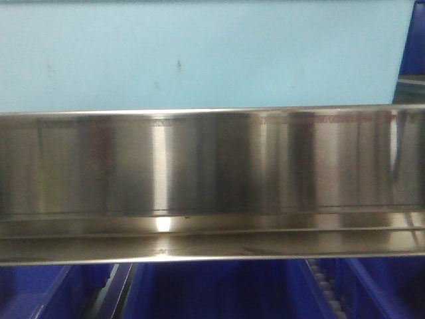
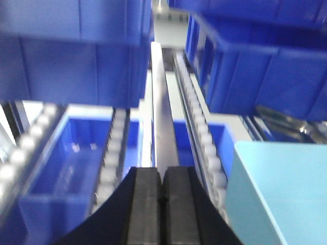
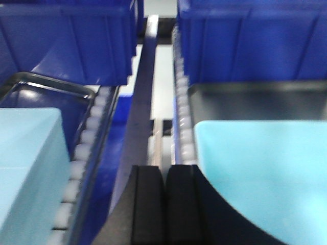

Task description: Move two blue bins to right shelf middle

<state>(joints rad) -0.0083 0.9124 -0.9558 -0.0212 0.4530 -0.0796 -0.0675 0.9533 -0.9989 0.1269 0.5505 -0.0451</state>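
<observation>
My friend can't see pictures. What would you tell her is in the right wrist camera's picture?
Two black fingers of the right arm are pressed together at the bottom, with a pale blue bin on one side and a second pale bin on the other. Dark blue bins fill the top, and white rollers run between.

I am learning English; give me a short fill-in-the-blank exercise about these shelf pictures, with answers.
In the front view, the pale bin shows ___ the steel rail. The lower bins under the rail are dark ___. The left gripper and the right gripper both have jaws ___.
Answers: above; blue; shut.
</observation>
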